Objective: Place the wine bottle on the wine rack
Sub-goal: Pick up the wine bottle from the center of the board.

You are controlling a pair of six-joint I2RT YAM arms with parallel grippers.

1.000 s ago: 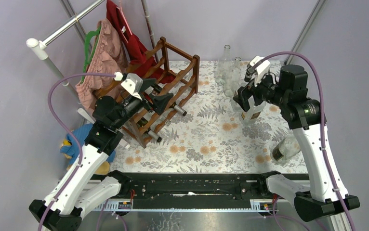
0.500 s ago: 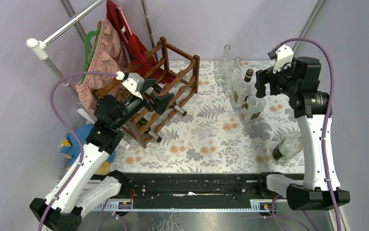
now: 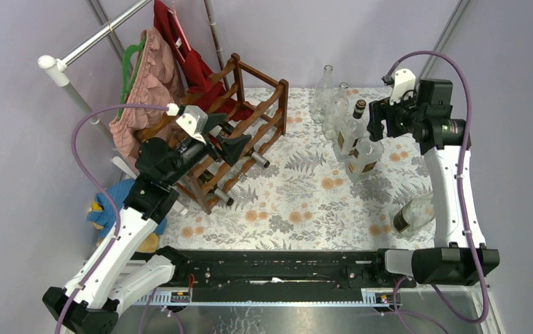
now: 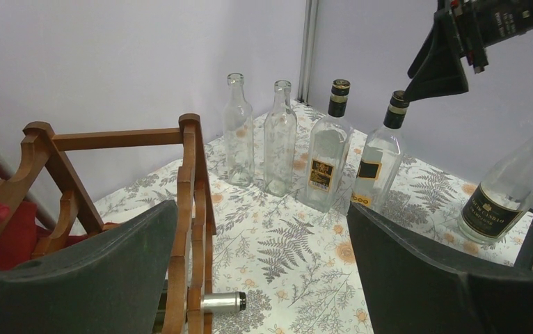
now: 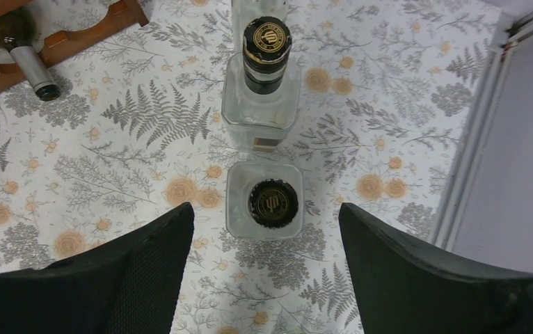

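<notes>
Four bottles (image 4: 325, 163) in row; one wine rack (image 4: 193, 181).

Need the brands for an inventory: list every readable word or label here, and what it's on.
Nothing is legible.
Tilted bottle, dark label: gold print, blurred.
Capped bottle beside the uncapped ones, black label: too small.
Other capped bottle, black label: too small.
Both caps: gold emblems, unreadable.

Top camera high, near side, looking down; left wrist raised, facing capped bottles (image 4: 325, 161); right wrist directly above them.
</notes>
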